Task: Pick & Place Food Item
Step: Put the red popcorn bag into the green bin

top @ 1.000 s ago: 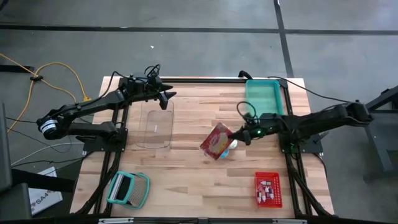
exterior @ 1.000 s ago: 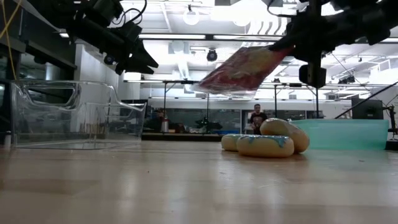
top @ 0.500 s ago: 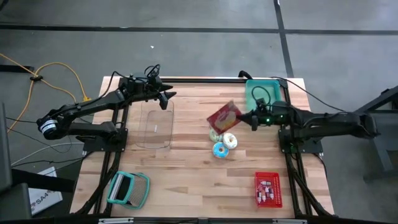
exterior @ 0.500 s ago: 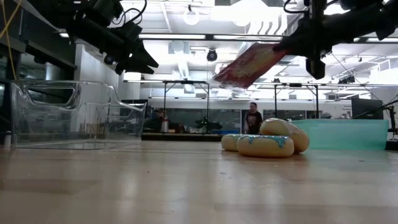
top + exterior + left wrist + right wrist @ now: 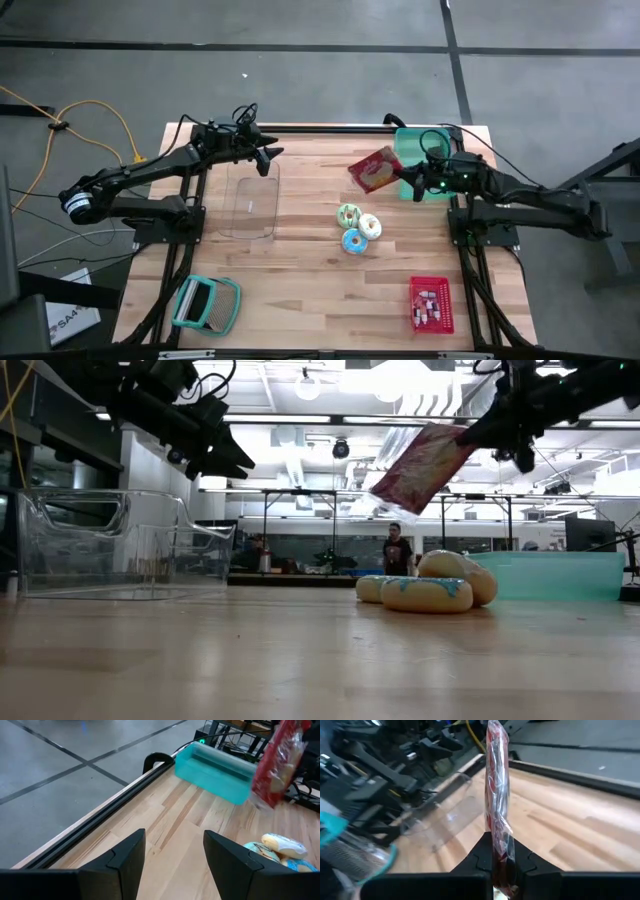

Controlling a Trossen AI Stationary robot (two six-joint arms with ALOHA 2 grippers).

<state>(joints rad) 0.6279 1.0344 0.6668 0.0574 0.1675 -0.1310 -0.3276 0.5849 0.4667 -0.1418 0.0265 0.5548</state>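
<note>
A red snack bag [image 5: 372, 170] hangs in the air just left of the teal bin [image 5: 425, 160] at the table's far right, with my right gripper [image 5: 405, 181] shut on it. Three glazed doughnuts [image 5: 356, 228] lie in a heap on the wood near the table's middle, with the topmost resting on the others [image 5: 430, 590]. My left gripper [image 5: 270, 154] hovers open over the far end of a clear plastic container [image 5: 250, 205] at the far left, with nothing between its fingers [image 5: 125, 860]. My right gripper pinches one end of the snack bag [image 5: 500, 854] between its two fingers. It comes at the bag nearly level from the table's right. The bag is lifted clear and stands out beyond the fingertips, slanting down toward its free end [image 5: 392, 495].
A red basket [image 5: 431, 303] of small items sits at the near right. A teal-rimmed mesh basket [image 5: 207, 303] lies at the near left. Bare wood lies between the clear container and the doughnuts. A person [image 5: 397, 550] stands far off in the room.
My right gripper has carried the snack bag up and toward the table's far right, from above the doughnuts to beside the teal bin. Its wrist has rolled. The bag has turned with it and stays clear of the table.
</note>
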